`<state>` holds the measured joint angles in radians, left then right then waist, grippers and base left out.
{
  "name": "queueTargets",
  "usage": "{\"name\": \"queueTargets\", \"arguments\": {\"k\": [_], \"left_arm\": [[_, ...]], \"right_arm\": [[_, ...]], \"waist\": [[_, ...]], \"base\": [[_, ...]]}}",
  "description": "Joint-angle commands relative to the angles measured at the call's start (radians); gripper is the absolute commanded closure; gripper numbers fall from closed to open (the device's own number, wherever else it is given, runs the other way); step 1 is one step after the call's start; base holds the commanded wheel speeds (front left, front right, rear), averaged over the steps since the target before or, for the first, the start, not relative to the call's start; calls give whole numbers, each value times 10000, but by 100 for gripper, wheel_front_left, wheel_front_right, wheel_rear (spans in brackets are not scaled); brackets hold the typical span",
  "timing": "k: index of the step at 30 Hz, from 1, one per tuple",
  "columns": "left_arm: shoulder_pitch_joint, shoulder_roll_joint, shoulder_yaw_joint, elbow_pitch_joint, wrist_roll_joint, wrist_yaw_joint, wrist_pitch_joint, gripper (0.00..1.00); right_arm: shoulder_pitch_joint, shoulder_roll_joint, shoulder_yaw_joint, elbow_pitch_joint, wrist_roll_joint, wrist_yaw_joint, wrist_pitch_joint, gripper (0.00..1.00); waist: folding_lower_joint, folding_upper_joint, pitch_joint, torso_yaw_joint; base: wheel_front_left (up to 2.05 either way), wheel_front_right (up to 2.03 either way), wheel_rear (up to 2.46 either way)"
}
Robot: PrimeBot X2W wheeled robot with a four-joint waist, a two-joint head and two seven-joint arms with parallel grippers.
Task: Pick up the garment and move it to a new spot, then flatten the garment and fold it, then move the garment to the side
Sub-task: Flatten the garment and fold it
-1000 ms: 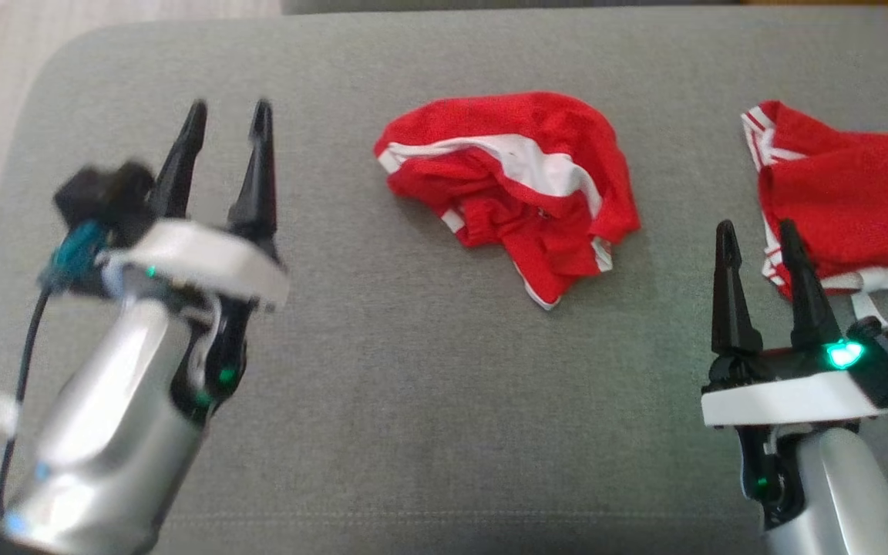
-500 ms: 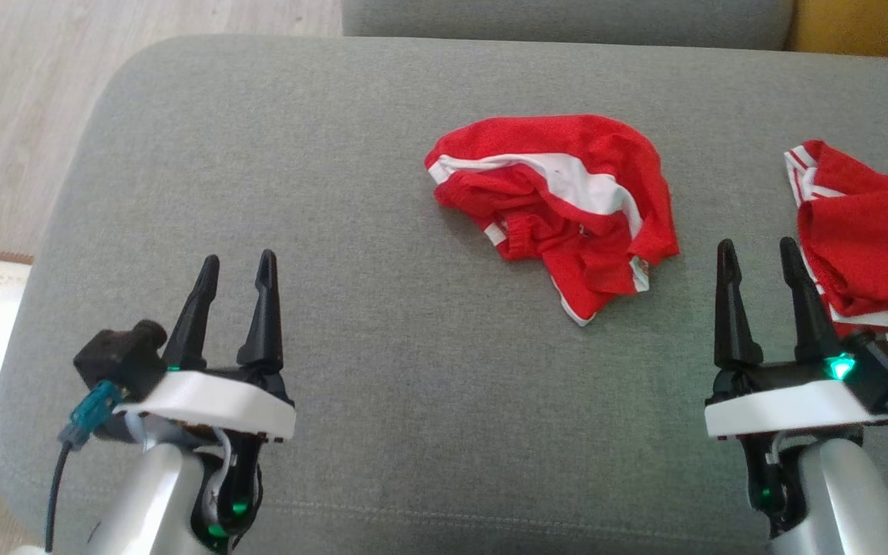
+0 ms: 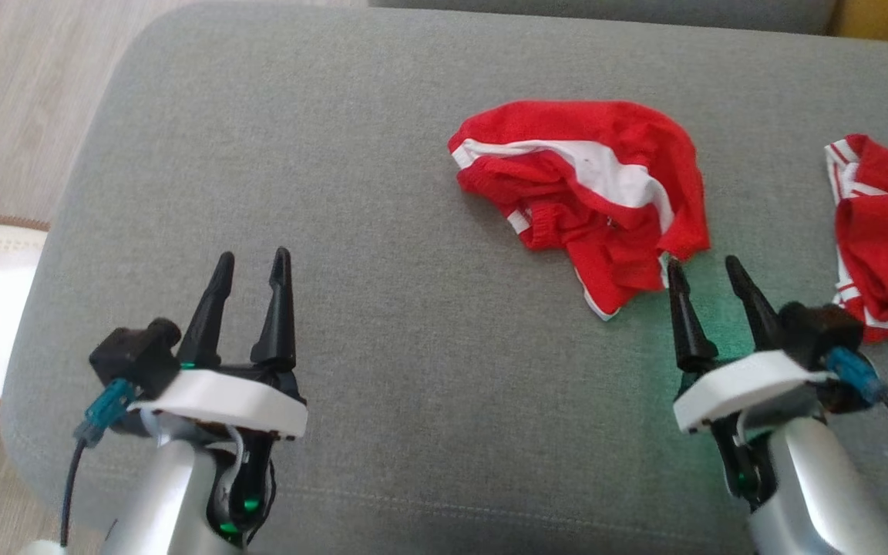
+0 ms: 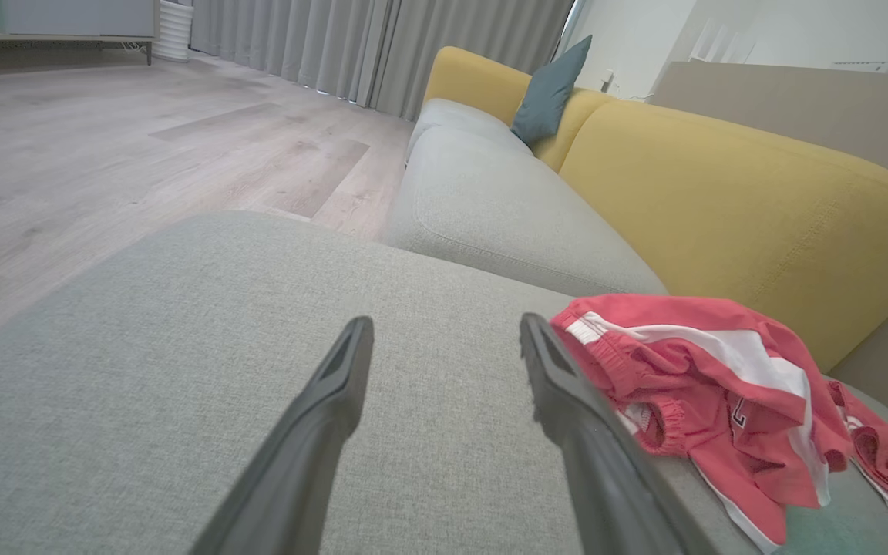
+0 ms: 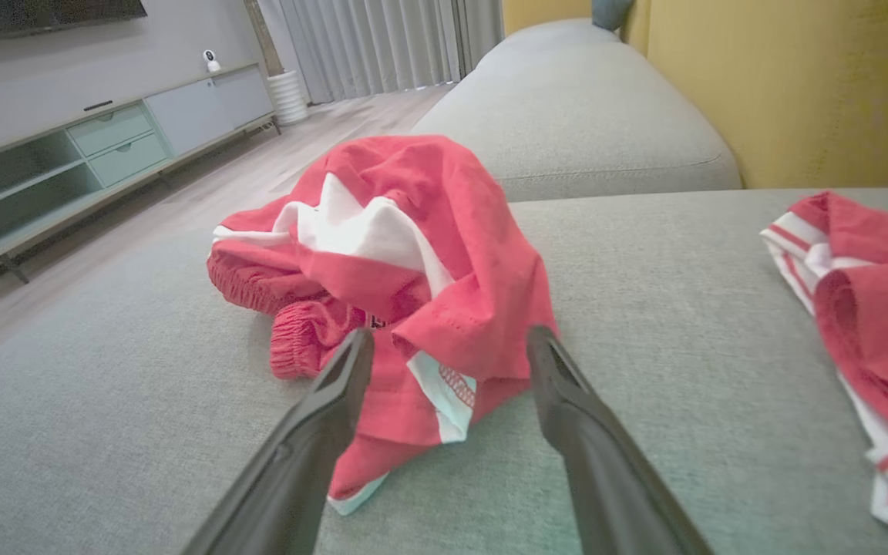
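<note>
Cushion [image 3: 382,231], grey, under garment [image 3: 613,131]; wooden floor [image 3: 12,92].

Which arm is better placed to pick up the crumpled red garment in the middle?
Right: the open right end effector points at the garment, nearly at its edge; the left end effector sits far off over bare cushion.

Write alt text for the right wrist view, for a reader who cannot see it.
A crumpled red and white garment lies on a grey cushion, just ahead of the right hand, whose two dark fingers stand open and empty. A second red garment lies apart at the right edge.
</note>
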<state>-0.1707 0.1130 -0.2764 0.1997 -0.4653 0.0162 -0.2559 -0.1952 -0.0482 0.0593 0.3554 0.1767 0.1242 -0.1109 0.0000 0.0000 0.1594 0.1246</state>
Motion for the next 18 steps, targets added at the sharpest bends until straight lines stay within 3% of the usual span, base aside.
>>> {"name": "queueTargets", "arguments": {"k": [1,8,18], "left_arm": [[-535,37,405,-263,112,-51,-58,0],[-633,-222,586,-19,354,-318,-59,0],[-663,-447,808,176,597,-571,-59,0]], "right_arm": [[-430,-20,300,-153,64,65,72,0],[-1125,-20,717,945,1097,65,211,0],[-1858,-20,539,2004,1598,65,-799,0]], "waist": [[0,0,82,77],[0,0,286,295],[0,0,383,451]], "base": [[0,0,0],[0,0,0],[0,0,0]]}}
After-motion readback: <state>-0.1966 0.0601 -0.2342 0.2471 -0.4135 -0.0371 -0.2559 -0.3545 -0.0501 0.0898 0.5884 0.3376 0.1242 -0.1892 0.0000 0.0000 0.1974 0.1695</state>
